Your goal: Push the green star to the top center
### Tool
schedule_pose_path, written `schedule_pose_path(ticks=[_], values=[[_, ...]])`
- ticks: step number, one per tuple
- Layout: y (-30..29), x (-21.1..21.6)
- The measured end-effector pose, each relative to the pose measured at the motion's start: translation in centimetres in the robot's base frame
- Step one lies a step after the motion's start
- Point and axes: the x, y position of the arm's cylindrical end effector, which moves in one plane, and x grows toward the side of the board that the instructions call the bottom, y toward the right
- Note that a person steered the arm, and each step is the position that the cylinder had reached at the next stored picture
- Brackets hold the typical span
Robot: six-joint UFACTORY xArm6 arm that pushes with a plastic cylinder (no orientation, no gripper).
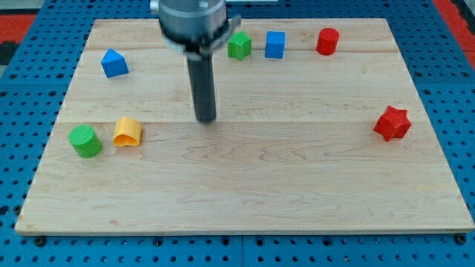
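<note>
Nearest the camera, the front strip of the worktop (260,208) carries no blocks; the closest pieces are the green cylinder (85,141) and the yellow block (127,132), side by side at the near left.

1. Task object. The green star (239,46) sits at the far edge of the worktop, roughly midway between left and right. By judgement it already occupies, or very nearly occupies, the top centre.

2. Neighbours. The blue cube (275,44) stands just beside the star on its right, with a narrow gap between them. The red cylinder (327,41) is farther right along the same far row. The blue triangular block (114,64) lies at the far left. The red star (392,123) is well apart, at the right edge.

3. End effector. It is a plain dark rod with no jaws, so it neither spreads nor pinches anything. My tip (206,120) rests on bare wood, nearer the camera than the star and slightly to its left, touching no block. The arm housing overlaps the star's left side in this view.

4. Step in hand. Judged from the layout, the push is at or close to its end, and only a final check or trim remains.

5. Next move. If a correction is required, bring the tip directly to the star's near side and push away from the camera in a short stroke. A stroke angled rightward would risk driving the star into the blue cube.
</note>
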Motion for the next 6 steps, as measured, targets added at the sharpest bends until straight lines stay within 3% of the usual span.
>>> schedule_pose_path(ticks=[1,2,3,4,5,6], values=[[-2.0,-2.7],[-4.1,-13.1],[2.4,-10.0],[3.1,-21.3],[9.8,-11.4],[14.1,-4.3]])
